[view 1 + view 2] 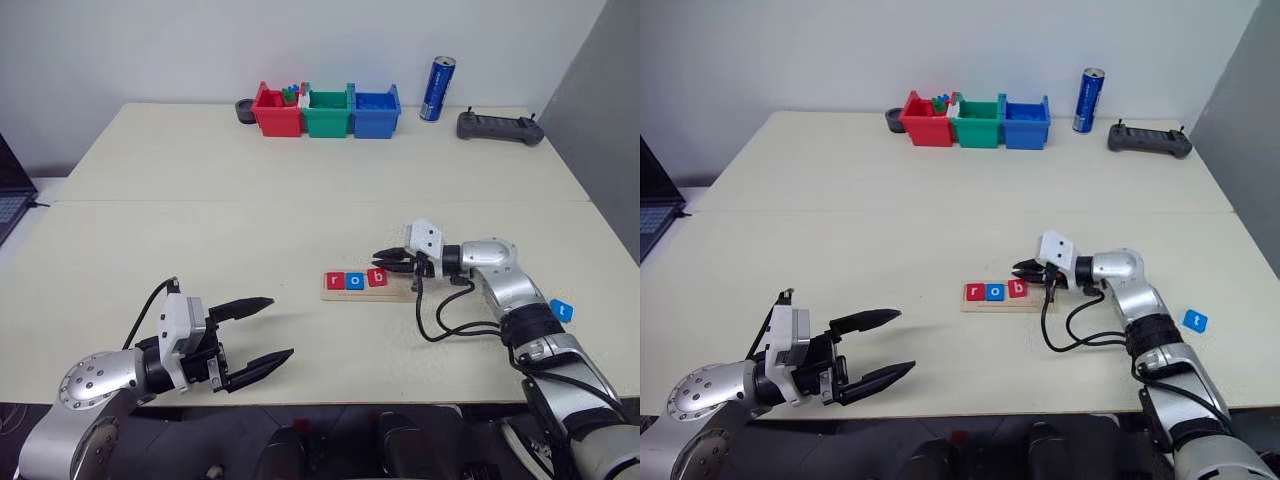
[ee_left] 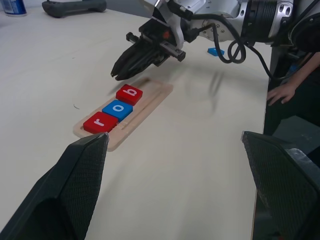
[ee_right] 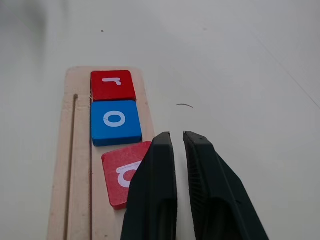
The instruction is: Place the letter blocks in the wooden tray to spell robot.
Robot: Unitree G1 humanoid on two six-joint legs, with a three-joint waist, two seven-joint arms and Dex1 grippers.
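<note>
The wooden tray (image 1: 395, 292) lies on the table right of centre. In it sit three letter blocks: a red r (image 1: 334, 281), a blue o (image 1: 355, 280) and a red b (image 1: 376, 277). The b lies slightly askew (image 3: 125, 175). My right gripper (image 1: 380, 260) hovers just over the b's far edge, pointing left, its fingers (image 3: 160, 170) shut with nothing between them. A blue t block (image 1: 562, 310) lies on the table beside my right forearm. My left gripper (image 1: 282, 326) stands open and empty near the table's front left, well apart from the tray.
Red (image 1: 276, 112), green (image 1: 329, 113) and blue (image 1: 376, 112) plastic bins stand at the back, with a blue can (image 1: 437, 89) and a black controller (image 1: 500, 127) to their right. A laptop corner (image 1: 10, 200) shows at the left edge. A person's hand (image 2: 282, 92) rests past the table's front edge.
</note>
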